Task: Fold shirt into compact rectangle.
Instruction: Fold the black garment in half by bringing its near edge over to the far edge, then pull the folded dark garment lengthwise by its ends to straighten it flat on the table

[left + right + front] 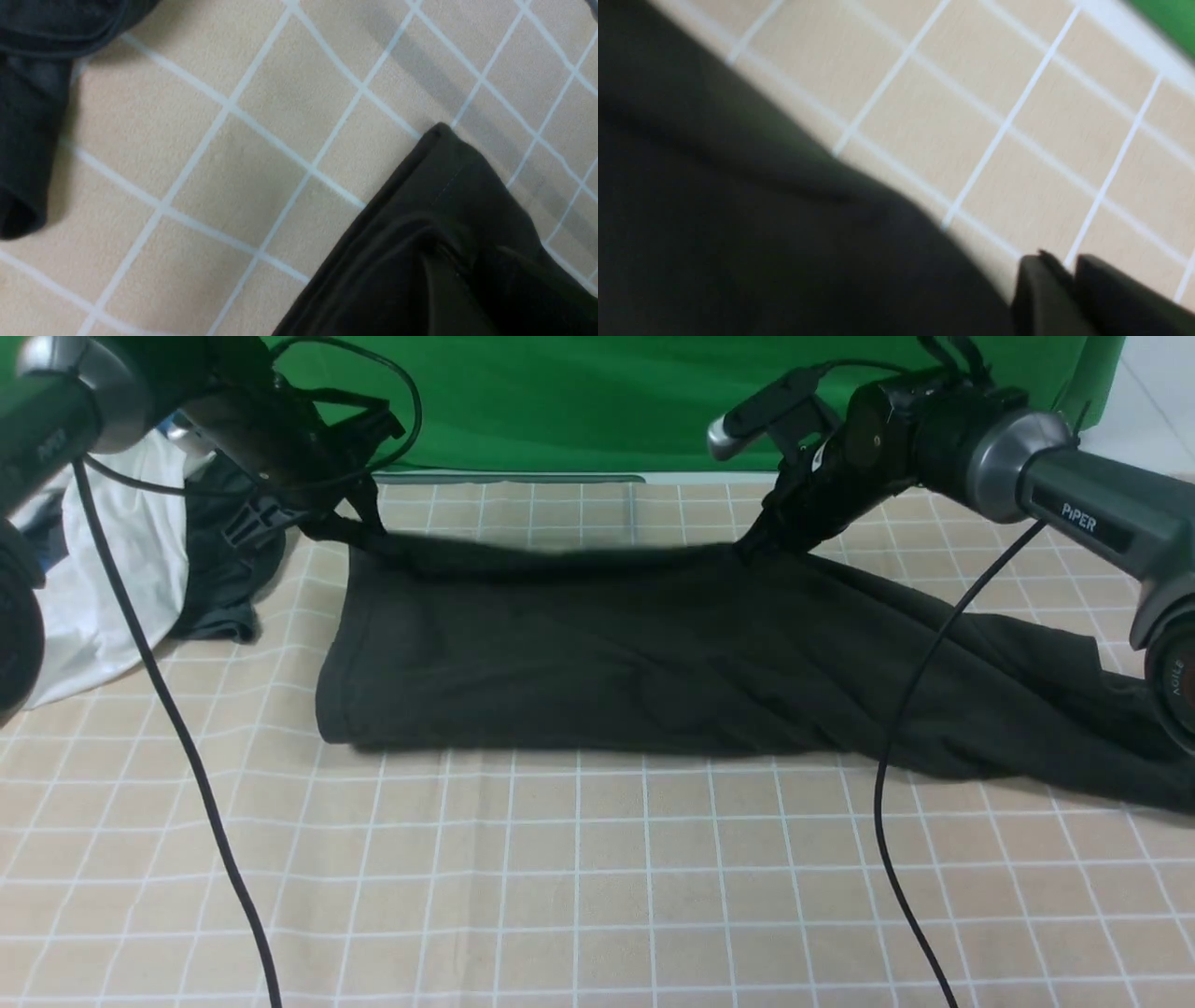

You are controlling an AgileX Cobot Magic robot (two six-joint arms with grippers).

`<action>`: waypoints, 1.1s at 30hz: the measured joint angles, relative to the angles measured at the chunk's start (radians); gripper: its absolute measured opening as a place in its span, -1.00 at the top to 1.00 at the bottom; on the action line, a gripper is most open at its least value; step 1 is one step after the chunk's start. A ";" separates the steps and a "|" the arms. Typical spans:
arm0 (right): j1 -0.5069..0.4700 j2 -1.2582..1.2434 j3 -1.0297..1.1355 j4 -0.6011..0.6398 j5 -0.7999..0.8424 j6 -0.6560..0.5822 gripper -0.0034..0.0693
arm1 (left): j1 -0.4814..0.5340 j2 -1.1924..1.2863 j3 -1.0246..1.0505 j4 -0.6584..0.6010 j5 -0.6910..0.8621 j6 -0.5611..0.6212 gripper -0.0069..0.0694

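Note:
The black shirt [597, 653] lies as a wide folded band across the checked table, with a sleeve trailing off to the right. My left gripper [359, 527] is at its far left corner, where the cloth rises to the jaws. The left wrist view shows the hemmed corner [444, 210] against the checked table. My right gripper [756, 537] meets the far right end of the fold. In the right wrist view that gripper [1064, 266] has its fingers [1041, 298] nearly together with a dark sliver of cloth between them, beside the shirt [714, 210].
A white garment [112, 579] and a smaller dark grey garment [224, 579] lie at the back left; the dark grey garment [28, 116] is close to my left gripper. Black cables [187, 747] [896, 728] hang over the table. A green backdrop [607, 401] closes the far side.

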 joint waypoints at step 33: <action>-0.015 -0.305 -0.001 0.086 0.561 0.072 0.80 | -0.181 0.170 -0.116 0.135 0.106 0.255 0.78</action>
